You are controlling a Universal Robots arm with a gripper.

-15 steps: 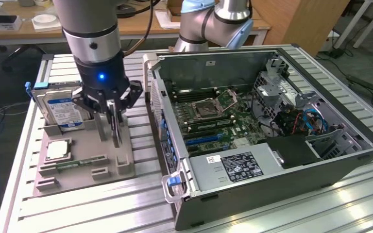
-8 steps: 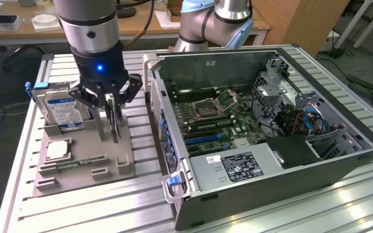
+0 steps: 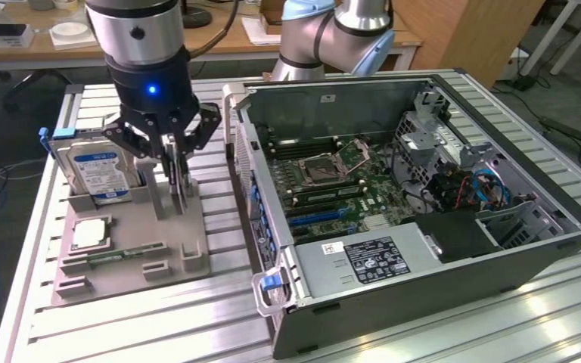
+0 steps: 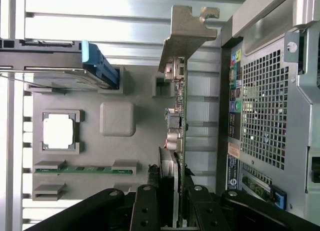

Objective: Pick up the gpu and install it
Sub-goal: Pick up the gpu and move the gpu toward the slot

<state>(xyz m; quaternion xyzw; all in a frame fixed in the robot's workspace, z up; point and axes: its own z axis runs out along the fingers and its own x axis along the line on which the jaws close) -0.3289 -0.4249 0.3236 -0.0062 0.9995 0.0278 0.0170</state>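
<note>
Half done: claw (image 3: 175, 163) clenches graphics card (image 4: 181, 116) at holder (image 3: 119, 276).
Card is not yet in computer case (image 3: 422, 302).

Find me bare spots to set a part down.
Free: table slats bordered by the tray and case, at the exterior view's lower left. Crowded: the tray, where the tool grips the gpu, and the thin gap between tray and case.

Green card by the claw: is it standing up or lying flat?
Standing on edge: the green card sticks up from the gray tray, inside the claw.
</note>
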